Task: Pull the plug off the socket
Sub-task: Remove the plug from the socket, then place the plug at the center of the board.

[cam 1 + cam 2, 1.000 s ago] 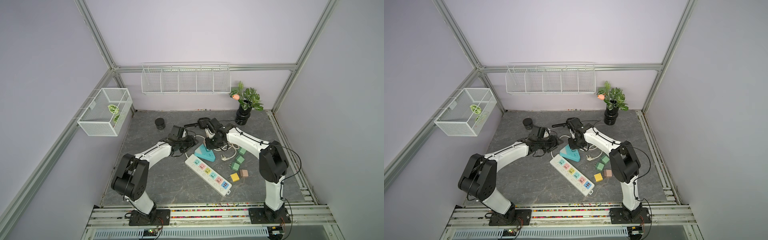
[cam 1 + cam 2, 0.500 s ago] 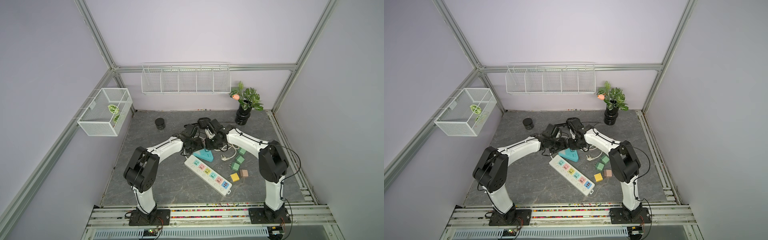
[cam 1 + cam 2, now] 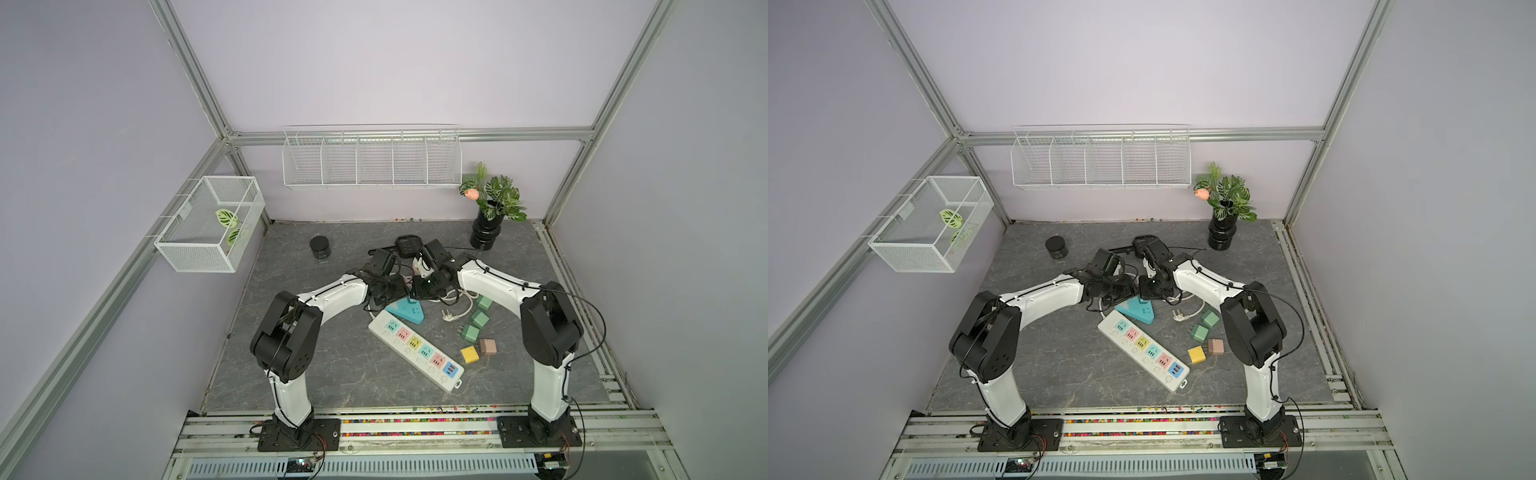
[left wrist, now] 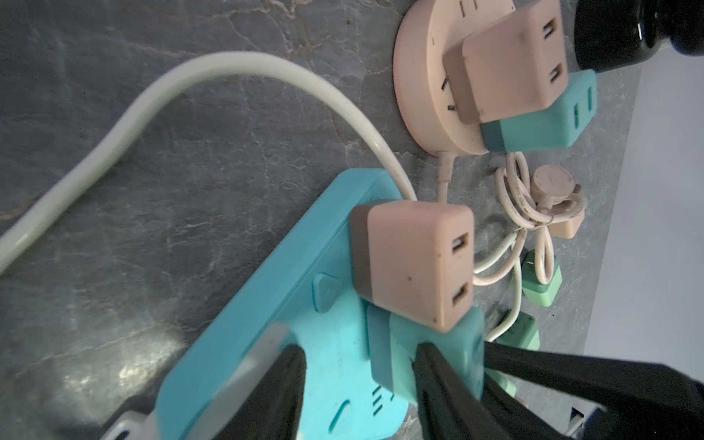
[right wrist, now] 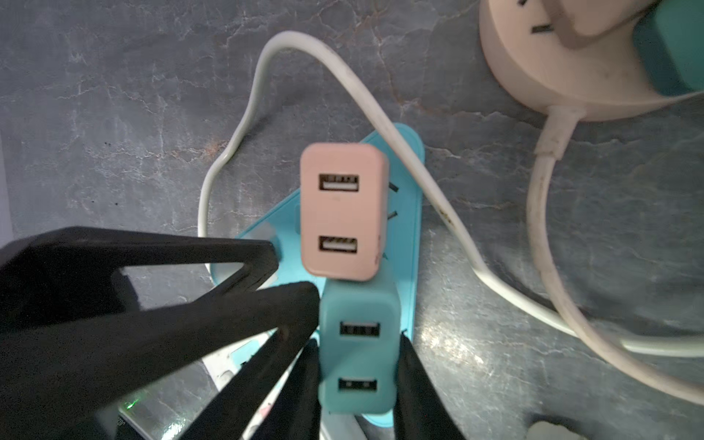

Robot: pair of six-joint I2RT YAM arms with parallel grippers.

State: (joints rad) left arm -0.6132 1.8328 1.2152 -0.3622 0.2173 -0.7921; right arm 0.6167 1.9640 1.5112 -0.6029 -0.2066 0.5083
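Reaching inward over the teal socket, right tool clamped on the teal plug, left tool part-open.

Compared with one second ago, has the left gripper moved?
Yes. The left gripper has shifted away from the black jar, closer to the teal socket.

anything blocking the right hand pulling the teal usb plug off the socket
Nothing visible: the right hand grips the teal USB plug; the pink USB plug and left hand sit beside it, not above.
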